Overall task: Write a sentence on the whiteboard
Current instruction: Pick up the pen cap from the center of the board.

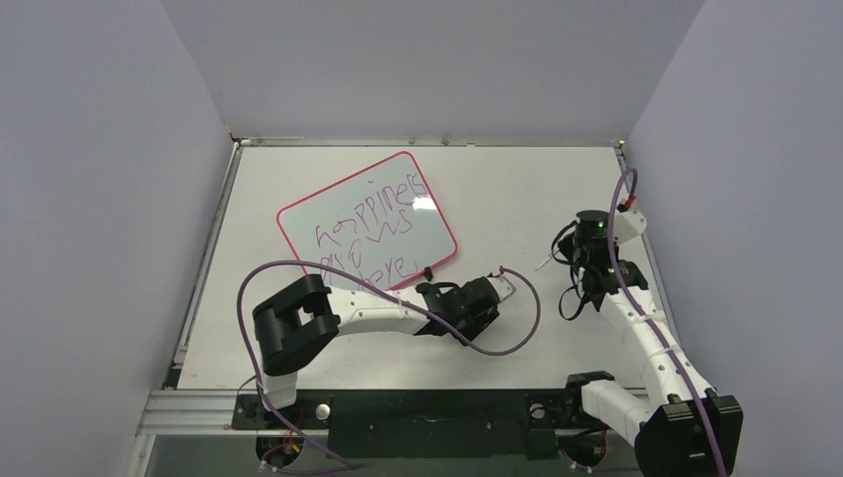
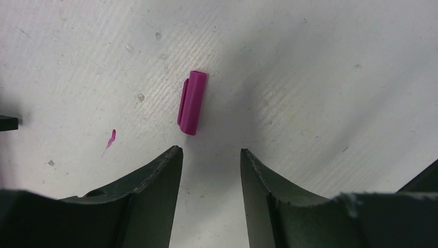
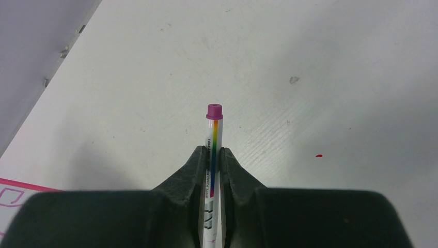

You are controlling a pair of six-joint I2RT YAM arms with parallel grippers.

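Observation:
The whiteboard (image 1: 366,221), white with a thin red-pink frame, lies tilted on the table's far left half; one corner of it also shows in the right wrist view (image 3: 14,187). The sentence (image 1: 366,238) runs across it in slanted purple lines. My right gripper (image 3: 213,150) is shut on a white marker (image 3: 214,132) with a rainbow stripe and a purple end, off the board's right side (image 1: 569,260). My left gripper (image 2: 210,151) is open over bare table, nothing between its fingers. A magenta marker cap (image 2: 192,102) lies just beyond its fingertips.
Grey walls close in the table on three sides. A small magenta ink smear (image 2: 110,139) marks the table left of the cap. A purple cable (image 1: 517,333) loops around the left arm, which lies stretched just in front of the board.

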